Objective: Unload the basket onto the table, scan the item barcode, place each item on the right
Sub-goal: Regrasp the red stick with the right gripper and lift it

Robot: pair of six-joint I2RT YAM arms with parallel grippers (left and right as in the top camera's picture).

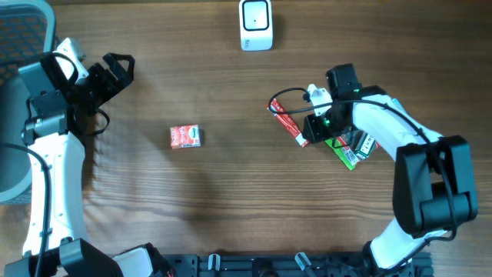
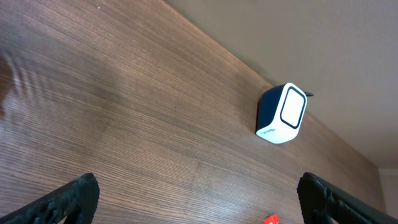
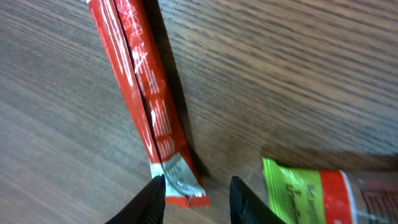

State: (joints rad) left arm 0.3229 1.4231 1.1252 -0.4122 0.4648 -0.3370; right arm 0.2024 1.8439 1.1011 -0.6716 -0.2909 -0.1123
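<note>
A white and dark barcode scanner [image 1: 256, 25] stands at the table's far edge; the left wrist view shows it [image 2: 283, 114] upright ahead. A long red stick packet [image 1: 288, 121] lies slanted at right of centre. My right gripper [image 1: 307, 135] is down at its near end. In the right wrist view the packet's white crimped end [image 3: 177, 177] sits between the partly closed fingers of that gripper [image 3: 198, 196]; the left finger [image 3: 152, 199] touches it, the right finger [image 3: 245, 199] stands apart. My left gripper [image 1: 119, 68] hovers wide open at far left [image 2: 199, 199], holding nothing.
A green and red packet [image 1: 346, 150] lies just right of the red one, partly under the right arm, and shows in the right wrist view [image 3: 305, 190]. A small red box [image 1: 184, 136] rests left of centre; its corner [image 2: 271, 219] peeks in low in the left wrist view.
</note>
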